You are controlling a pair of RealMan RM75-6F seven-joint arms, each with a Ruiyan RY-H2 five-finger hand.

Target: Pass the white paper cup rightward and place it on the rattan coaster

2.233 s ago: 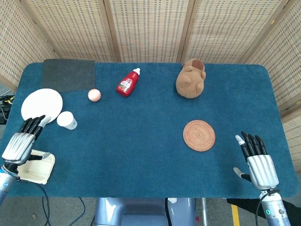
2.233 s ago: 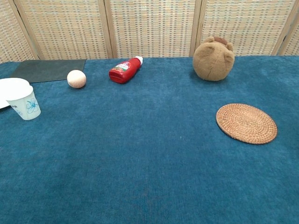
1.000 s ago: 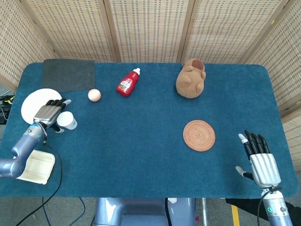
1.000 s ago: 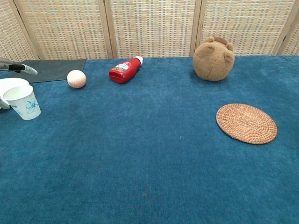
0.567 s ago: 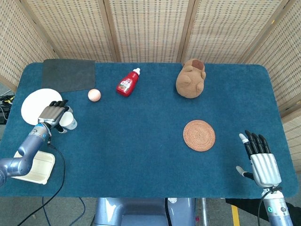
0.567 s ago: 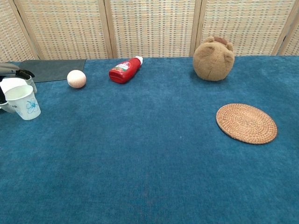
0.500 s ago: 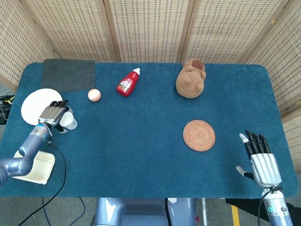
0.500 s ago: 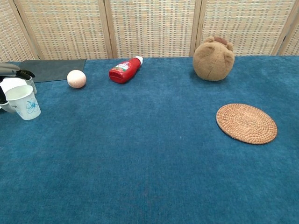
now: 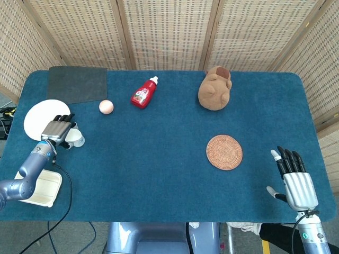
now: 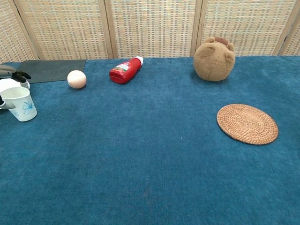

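The white paper cup (image 9: 78, 139) with a blue print (image 10: 19, 104) stands upright at the table's left edge, beside a white plate. My left hand (image 9: 57, 129) covers it from the left, fingers curled over the far side and thumb against the near side (image 10: 10, 73). The cup looks gripped. The round rattan coaster (image 9: 224, 152) lies flat and bare on the right half of the blue cloth (image 10: 247, 123). My right hand (image 9: 295, 182) rests at the front right corner, fingers spread and holding nothing; the chest view does not show it.
A white plate (image 9: 36, 116) lies behind the cup. A pale ball (image 9: 106, 107), a red bottle lying on its side (image 9: 143, 93) and a brown plush toy (image 9: 214, 88) line the back. A dark mat (image 9: 77, 83) is at back left, a beige tray (image 9: 41, 189) at front left.
My left hand came up from the front left edge to the cup and curled its fingers around it. The cup shifted slightly left. The right hand barely moved.
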